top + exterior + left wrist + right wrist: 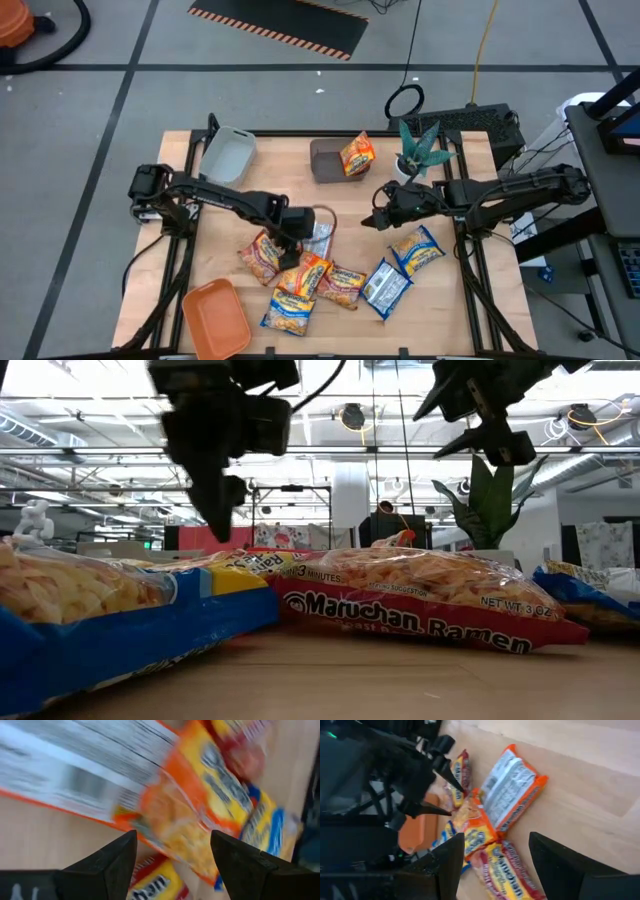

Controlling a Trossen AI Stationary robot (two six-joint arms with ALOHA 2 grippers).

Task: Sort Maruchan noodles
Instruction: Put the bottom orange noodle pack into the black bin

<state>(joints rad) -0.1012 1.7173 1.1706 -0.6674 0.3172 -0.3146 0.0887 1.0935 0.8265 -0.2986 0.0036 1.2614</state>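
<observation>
Several Maruchan noodle packets lie in a loose pile on the wooden table: two red ones (262, 255), an orange one (305, 275), two white back up (318, 238), and blue-and-yellow ones (288, 312) (415, 250). Another orange packet (357, 153) leans in a dark bin at the far side. My left gripper (292, 250) (172, 857) hangs open just above the pile, fingers pointing down over the orange packet (185, 815). My right gripper (378, 220) (495, 865) is open and held above the table, right of the pile, facing it.
An orange tray (215, 318) sits at the near left corner and a grey tray (228, 155) at the far left. The dark bin (330, 160) stands far centre, with a potted green plant (420, 150) to its right. Bare wood shows between pile and bins.
</observation>
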